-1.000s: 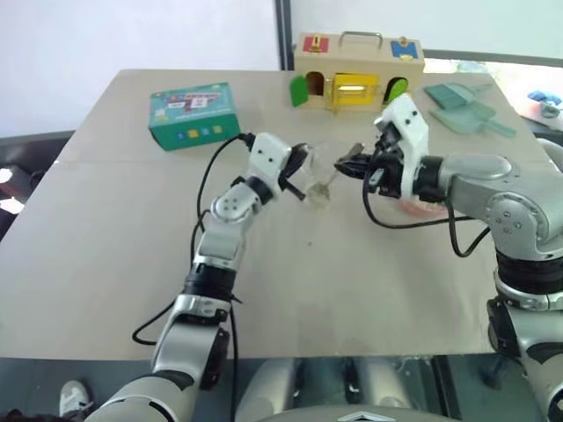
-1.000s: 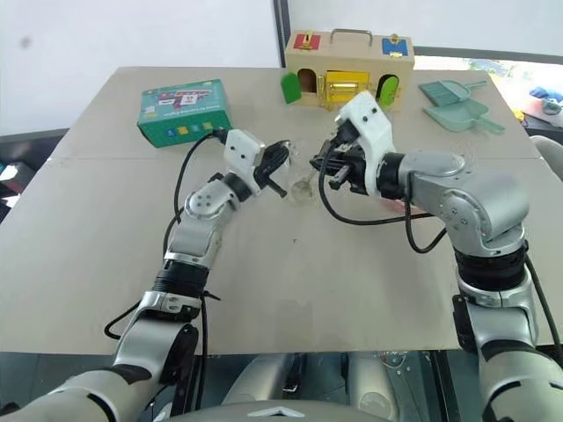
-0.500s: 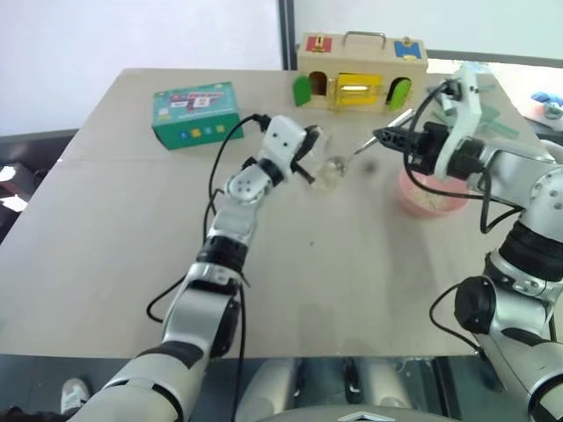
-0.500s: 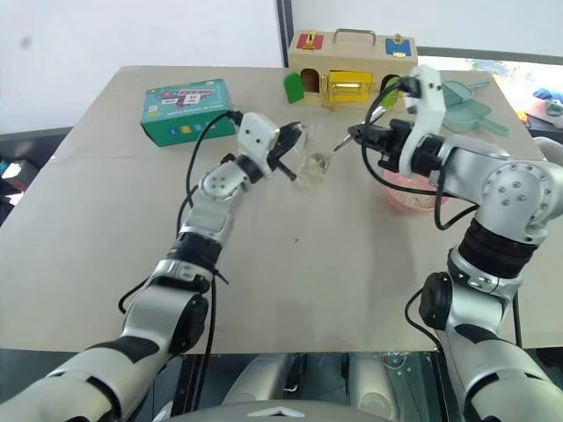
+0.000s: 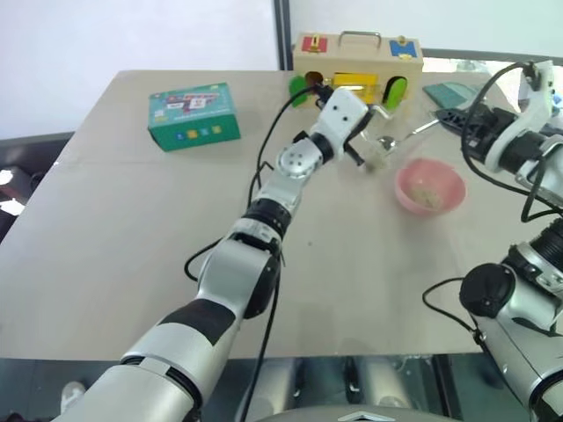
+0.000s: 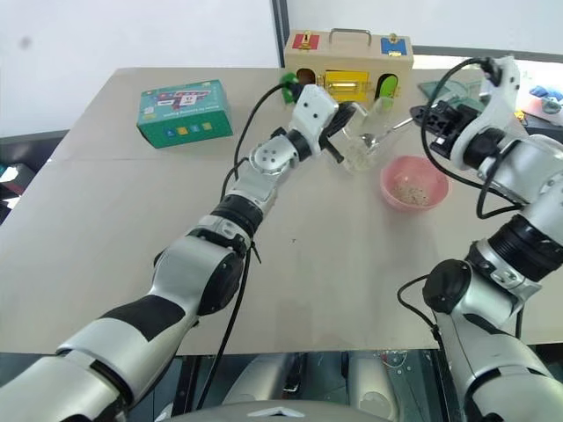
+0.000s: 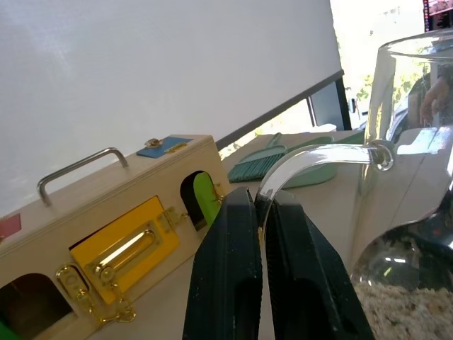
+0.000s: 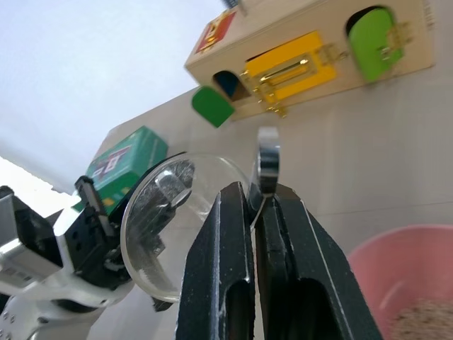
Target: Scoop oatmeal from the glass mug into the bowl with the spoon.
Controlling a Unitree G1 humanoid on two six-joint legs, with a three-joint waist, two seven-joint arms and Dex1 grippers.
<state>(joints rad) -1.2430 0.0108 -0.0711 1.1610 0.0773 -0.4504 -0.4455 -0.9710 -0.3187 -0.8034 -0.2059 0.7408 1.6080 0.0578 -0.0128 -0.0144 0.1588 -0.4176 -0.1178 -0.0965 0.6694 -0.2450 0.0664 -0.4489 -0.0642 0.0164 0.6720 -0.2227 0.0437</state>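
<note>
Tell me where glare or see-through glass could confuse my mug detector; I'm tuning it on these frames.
Left wrist view: bright window light washes out the background behind the glass mug, whose wall reflects it. Right wrist view: the mug's rim is a faint ring against the table. Left eye view: the mug nearly vanishes beside the pink bowl.

Glass mug (image 6: 359, 151) left of bowl (image 6: 413, 181); spoon (image 6: 387, 132) between; oatmeal (image 6: 410, 191) in bowl.

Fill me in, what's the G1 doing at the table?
It is moving oatmeal from a glass mug to a pink bowl. The left tool is shut on the mug's handle and holds the mug next to the bowl. The right tool is shut on the spoon, whose scoop end is inside the mug. Some oatmeal already lies in the bowl, and more remains in the mug.
</note>
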